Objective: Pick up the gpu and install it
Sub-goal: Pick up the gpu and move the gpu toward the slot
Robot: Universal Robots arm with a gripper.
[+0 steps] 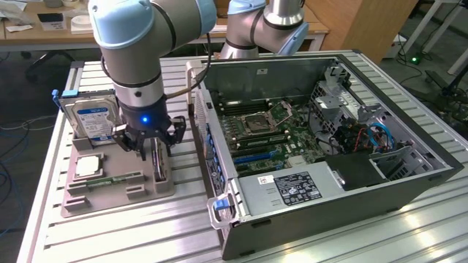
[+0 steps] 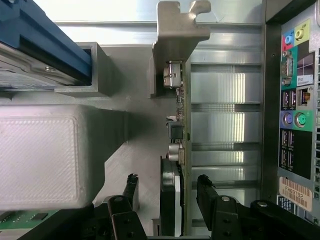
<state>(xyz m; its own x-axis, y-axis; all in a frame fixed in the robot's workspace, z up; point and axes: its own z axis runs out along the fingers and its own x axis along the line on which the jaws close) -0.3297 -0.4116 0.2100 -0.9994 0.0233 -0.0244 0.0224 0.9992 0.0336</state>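
Ribbed aluminium desk (image 1: 146,235) carries one grey holder (image 1: 80,205) beside one open dark computer case (image 1: 329,208). Pick-up seems the step in hand — the gripper (image 1: 151,143) hangs with fingers (image 2: 205,192) spread wide astride the thin dark gpu card (image 2: 172,200), silvery bracket at one end, standing on edge in the holder, ungripped. Closing calls for square contact on both faces. Alongside: one blue-labelled silver hard drive (image 1: 91,118), one square processor chip (image 1: 86,165), one narrow green memory stick (image 1: 109,179).

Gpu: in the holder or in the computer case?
In the holder: the gpu stands on edge in it, outside the case, with the open tool straddling it.
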